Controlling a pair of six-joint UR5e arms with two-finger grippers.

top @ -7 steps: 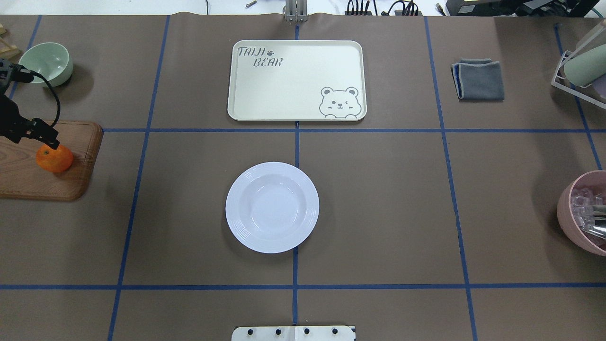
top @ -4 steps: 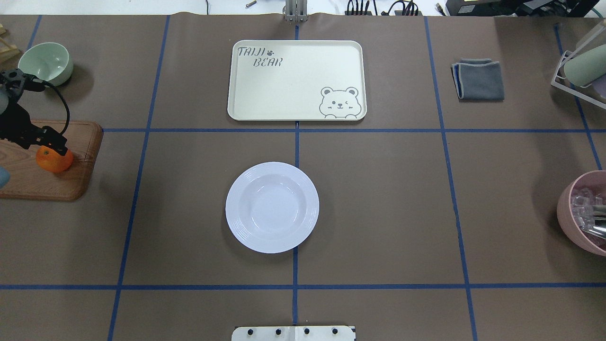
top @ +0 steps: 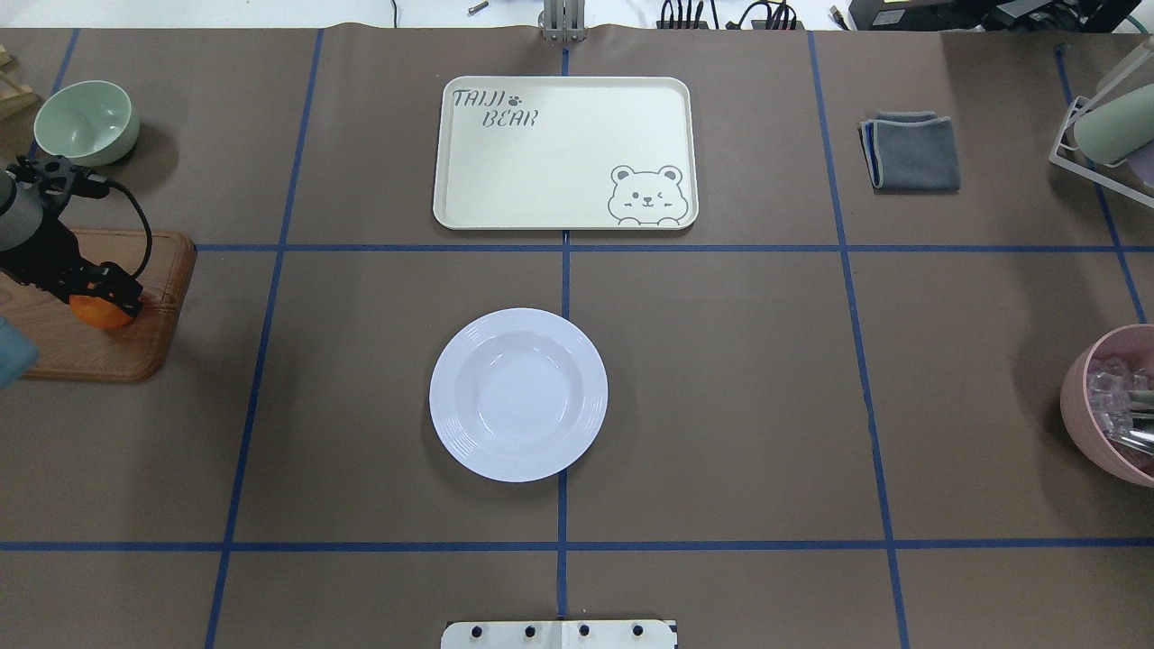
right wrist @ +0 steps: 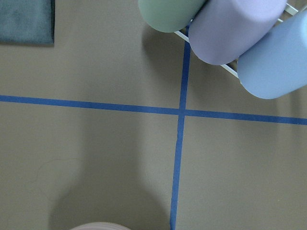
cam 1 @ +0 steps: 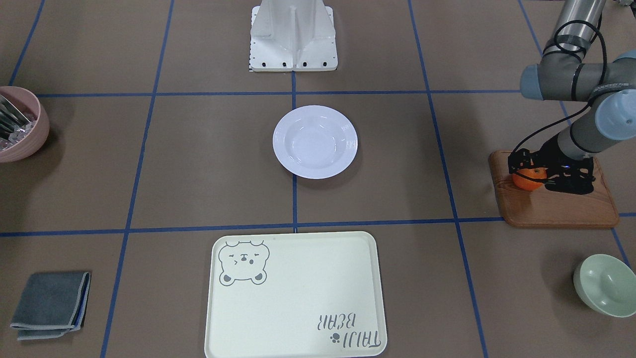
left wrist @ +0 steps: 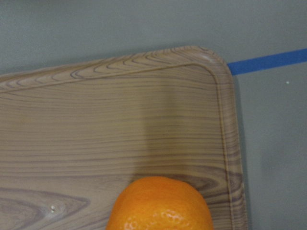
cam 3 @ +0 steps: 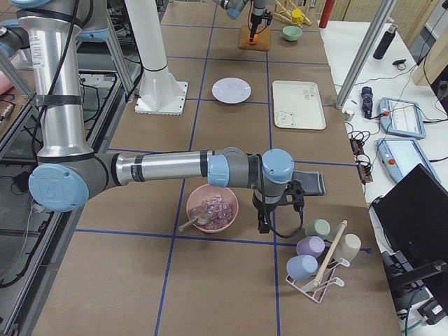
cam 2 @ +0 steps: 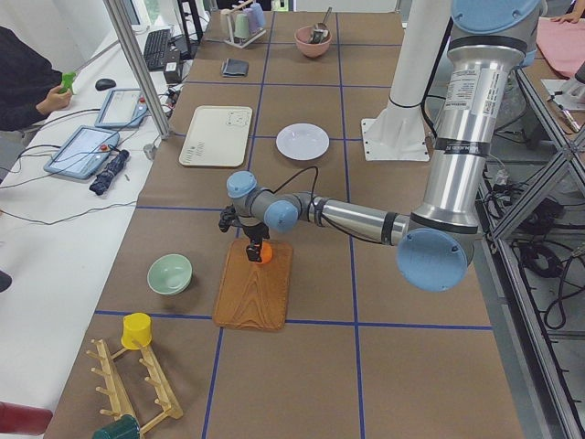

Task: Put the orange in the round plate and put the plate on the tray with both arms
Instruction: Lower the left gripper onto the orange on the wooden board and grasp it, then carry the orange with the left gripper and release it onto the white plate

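The orange (cam 1: 527, 181) (top: 96, 314) lies on a brown wooden board (cam 1: 556, 209) at the table's left end. My left gripper (cam 1: 529, 173) (top: 102, 296) has come down over it, fingers on either side and still spread, so it looks open. The left wrist view shows the orange (left wrist: 160, 206) close below, with no fingers in the picture. The white round plate (top: 518, 394) (cam 1: 315, 141) sits empty at mid-table. Beyond it lies the empty cream tray (top: 559, 153) (cam 1: 298, 298). My right gripper (cam 3: 269, 222) hangs near the pink bowl; whether it is open or shut I cannot tell.
A pale green bowl (top: 86, 122) stands behind the wooden board (top: 90, 356). A folded grey cloth (top: 911, 151) lies at the back right. A pink bowl (top: 1113, 406) of clear pieces and a rack of pastel cups (top: 1104, 135) (right wrist: 225, 28) occupy the right end.
My left gripper has moved a little to the right and down onto the orange, so its fingers now cover part of the fruit from above. Plate and tray are unmoved.
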